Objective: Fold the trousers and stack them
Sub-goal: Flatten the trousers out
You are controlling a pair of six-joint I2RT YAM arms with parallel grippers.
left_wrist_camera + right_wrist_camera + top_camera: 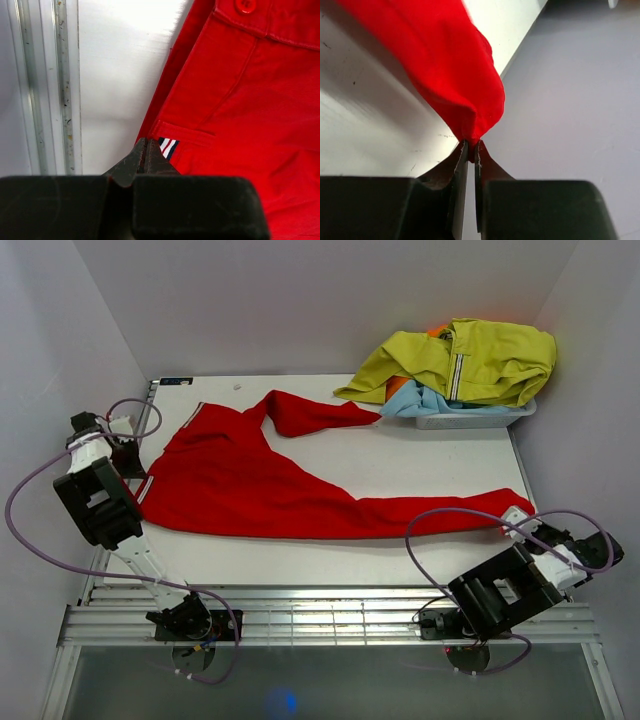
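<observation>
Trousers (250, 490) lie spread across the white tabletop (420, 465), waist at the left, one leg reaching to the right edge. Right tool (471, 147) pinches that leg's cuff end. Left tool (147, 152) is pressed together at the waist's edge beside a striped tag (168, 147), grip unclear.

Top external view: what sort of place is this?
Probably a robot test cell: plain white walls box in the table, an aluminium rail frame runs along its near edge, and a bin holds spare garments.
</observation>
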